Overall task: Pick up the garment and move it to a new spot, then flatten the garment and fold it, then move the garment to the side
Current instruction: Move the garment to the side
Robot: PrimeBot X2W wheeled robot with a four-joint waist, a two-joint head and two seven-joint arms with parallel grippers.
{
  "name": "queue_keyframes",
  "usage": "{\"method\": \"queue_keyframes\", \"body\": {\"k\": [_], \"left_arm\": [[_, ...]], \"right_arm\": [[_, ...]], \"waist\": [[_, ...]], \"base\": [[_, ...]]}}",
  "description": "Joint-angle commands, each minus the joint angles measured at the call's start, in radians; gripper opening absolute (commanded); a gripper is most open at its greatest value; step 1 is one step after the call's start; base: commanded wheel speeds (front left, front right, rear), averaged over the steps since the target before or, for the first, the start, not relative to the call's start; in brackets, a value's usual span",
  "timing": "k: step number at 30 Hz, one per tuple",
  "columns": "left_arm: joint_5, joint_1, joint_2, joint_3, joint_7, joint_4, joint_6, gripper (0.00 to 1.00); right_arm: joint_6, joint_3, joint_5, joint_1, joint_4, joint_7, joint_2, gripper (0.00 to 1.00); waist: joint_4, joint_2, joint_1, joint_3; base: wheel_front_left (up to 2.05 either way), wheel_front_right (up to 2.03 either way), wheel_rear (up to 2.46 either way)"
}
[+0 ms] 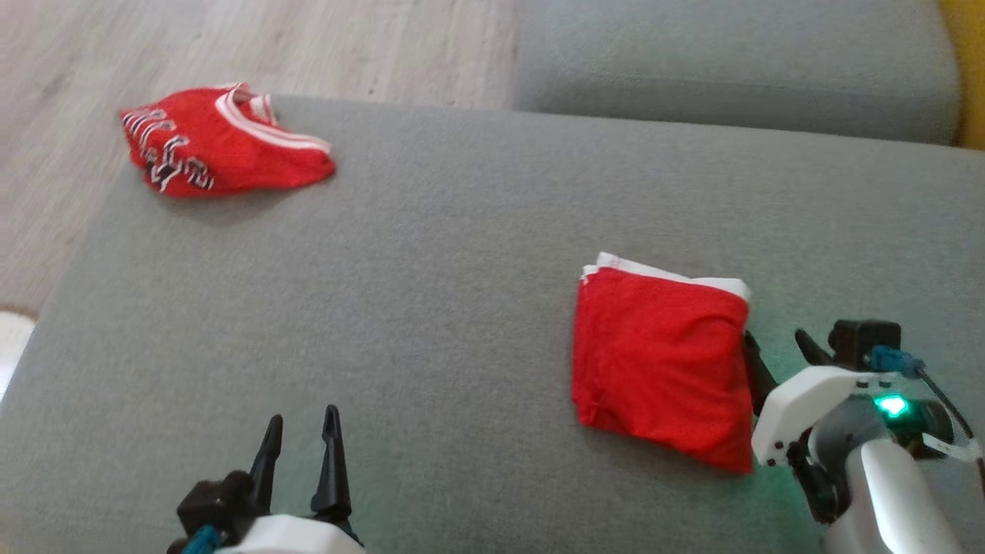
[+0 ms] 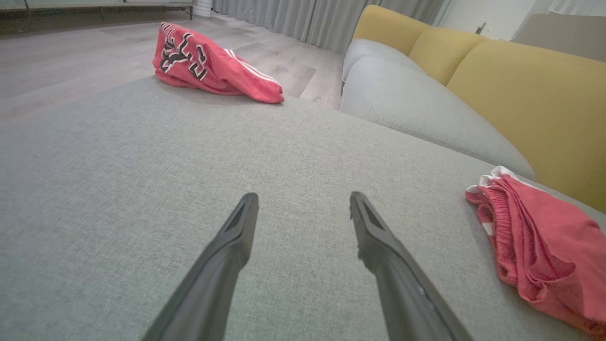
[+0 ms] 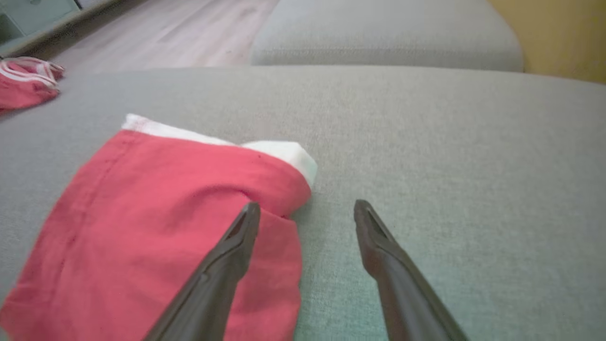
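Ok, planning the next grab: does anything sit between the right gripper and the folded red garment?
Nothing visible does. The open right gripper sits right at the edge of the folded red garment on the grey cushion.

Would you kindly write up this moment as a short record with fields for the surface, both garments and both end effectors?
surface: grey cushion
folded garment: red, white edge showing, folded flat on the robot's right
crumpled garment: red with lettering, bunched at the far left corner
left end effector: open, empty, above bare cushion
right end effector: open, empty, beside the folded garment's right edge
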Motion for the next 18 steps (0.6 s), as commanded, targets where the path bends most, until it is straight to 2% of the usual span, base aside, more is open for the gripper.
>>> {"method": "queue_keyframes", "body": {"k": [1,6,11,12,13,16,17,18], "left_arm": [[0.01,-0.057,0.004,0.037,-0.005,-0.022,-0.003,1.0],[0.015,-0.063,-0.001,0.046,-0.009,-0.013,-0.01,1.0],[0.022,-0.067,-0.006,0.055,-0.011,-0.009,-0.016,1.0],[0.024,-0.069,-0.007,0.057,-0.012,-0.008,-0.016,1.0],[0.025,-0.07,-0.008,0.058,-0.012,-0.008,-0.016,1.0],[0.032,-0.078,-0.013,0.058,-0.012,-0.007,-0.018,1.0],[0.034,-0.081,-0.014,0.058,-0.013,-0.007,-0.02,1.0],[0.036,-0.084,-0.015,0.058,-0.013,-0.007,-0.021,1.0]], "right_arm": [[0.007,0.016,0.001,-0.057,-0.02,0.004,-0.005,1.0],[0.007,0.01,0.017,-0.079,0.064,0.003,-0.005,1.0],[0.007,0.059,0.043,-0.112,0.132,0.019,-0.005,0.99],[0.007,0.072,0.049,-0.12,0.142,0.026,-0.005,0.84],[0.007,0.083,0.056,-0.128,0.15,0.031,-0.005,0.51],[0.007,0.102,0.067,-0.154,0.172,0.034,-0.005,0.25],[0.007,0.101,0.064,-0.164,0.177,0.029,-0.005,0.03],[0.007,0.1,0.061,-0.175,0.181,0.022,-0.006,0.0]], "waist": [[0.028,0.0,-0.0001,0.027],[0.056,0.0,-0.0001,0.055],[0.058,0.0,-0.0001,0.076],[0.055,0.0,-0.0001,0.08],[0.051,0.0,-0.0001,0.085],[0.036,0.0,-0.0001,0.099],[0.03,0.0,-0.0001,0.103],[0.022,0.0,-0.0001,0.108]], "base": [[0.0,0.0,0.0],[0.0,0.0,0.0],[0.0,0.0,0.0],[0.0,0.0,0.0],[0.0,0.0,0.0],[0.0,0.0,0.0],[0.0,0.0,0.0],[0.0,0.0,0.0]]}}
